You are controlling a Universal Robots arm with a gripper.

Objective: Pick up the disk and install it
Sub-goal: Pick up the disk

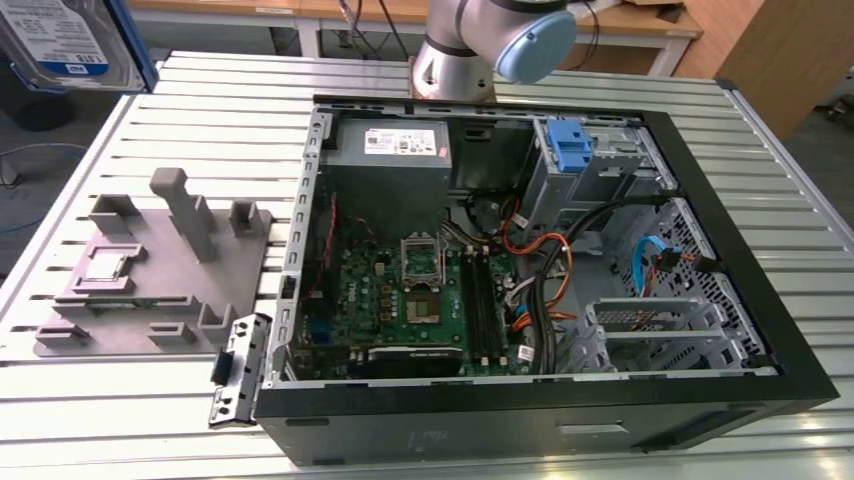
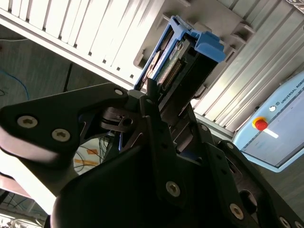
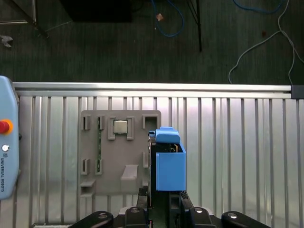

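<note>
Between the jaws of the gripper (image 3: 164, 195), pinched tight, sits the disk (image 3: 170, 164).

**Table** (image 1: 787, 180): silver aluminium, ribbed slats w/ grooves; edge rail seen in first wrist view (image 3: 152, 87).

Directly on it:
1. PC case (image 1: 534, 425): black tower, laid on its side, open side up. Centre to exterior view's right.
2. Fixture plate (image 1: 147, 270): grey, flat, w/ upright posts & pockets. Exterior view's left, just beside the case.
3. Bracket (image 1: 236, 370): small, black/metal, at case's near corner.
4. Arm base (image 1: 451, 70): far side, behind the case.
5. Pendant (image 3: 7, 142): pale blue, red button, at table end; resting on slats or not, can't tell.
</note>
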